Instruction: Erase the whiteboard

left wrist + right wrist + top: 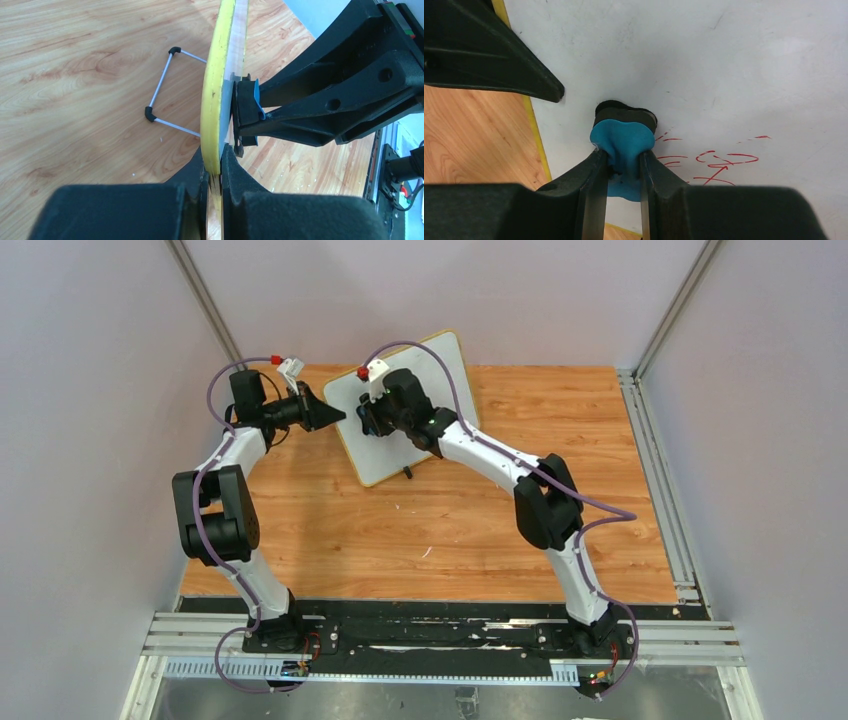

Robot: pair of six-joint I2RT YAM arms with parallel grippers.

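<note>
Fingers of my left gripper (214, 162) fill the foreground, closed narrow on the yellow-framed edge of the whiteboard (219, 65), one finger on its back and one on its writing face.

Beneath both arms spreads the wooden table (450, 530), hemmed by pale walls (90, 390). The whiteboard stands tilted on the wood. In the left wrist view it runs edge-on straight ahead of my left fingertips. From above it sits between my two grippers, its near edge in the left one's pinch.

On the back-face side of my left gripper, a thin wire stand (162, 90) with black corner caps rests on the table, its two rods running up to the rear of the board.

My right gripper (622, 159) comes in at the writing face from the opposite side, fingers squeezed tight on a blue eraser (624, 137). The soft blue body bulges out past the fingertips. The eraser's dark pad is pressed flat against the white surface just ahead of those fingertips, near the board's yellow edge and close below my left gripper's tip.

Red handwriting (719, 162), a few strokes and loops, lies just to the right of the eraser, close beside my right-hand finger. Beyond it the board face shows white with faint grey smudges.
</note>
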